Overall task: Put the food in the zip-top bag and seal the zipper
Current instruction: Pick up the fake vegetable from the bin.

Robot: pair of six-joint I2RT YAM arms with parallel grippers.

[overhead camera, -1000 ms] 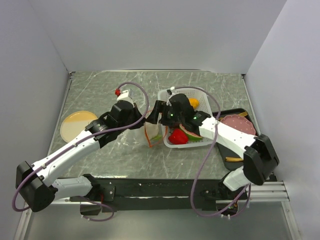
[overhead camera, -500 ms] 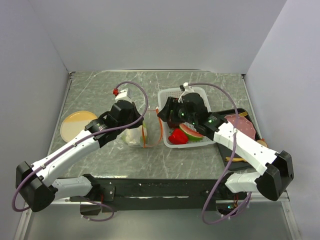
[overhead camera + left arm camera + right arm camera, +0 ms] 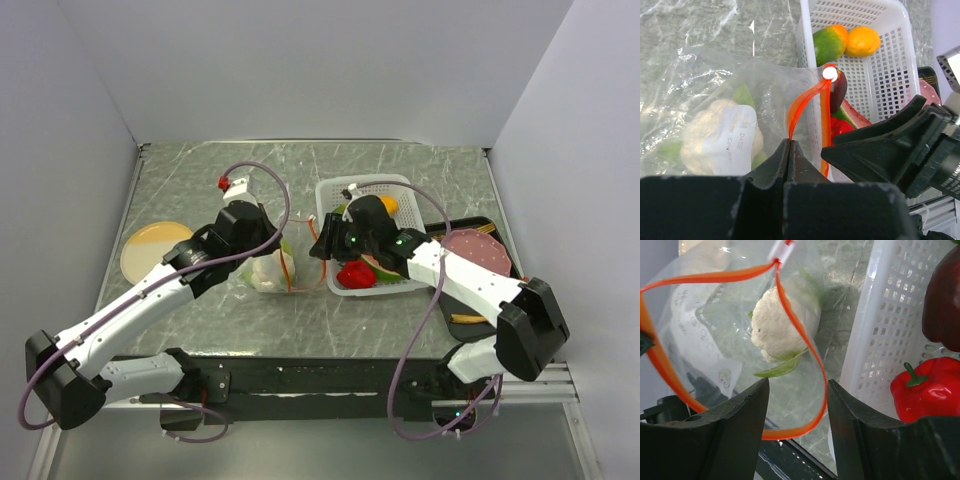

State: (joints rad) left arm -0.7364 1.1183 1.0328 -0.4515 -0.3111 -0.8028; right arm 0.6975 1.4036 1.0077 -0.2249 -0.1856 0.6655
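Note:
The zip-top bag lies left of the basket with the white cauliflower inside it, also seen in the right wrist view. My left gripper is shut on the orange-red zipper and holds the mouth up. My right gripper is open at the bag mouth, and the zipper loops between its jaws. The red pepper, dark purple ball, mango and orange lie in the white basket. The watermelon slice is partly hidden by the right arm.
A tan plate sits at the left. A black tray at the right holds the pink slab. Yellow sticks lie near the tray's front edge. The two grippers are close together between bag and basket.
The cauliflower is still in view inside the bag, which is held about as high as before. My right gripper moved slightly down and sideways to the bag mouth. My left gripper keeps its hold.

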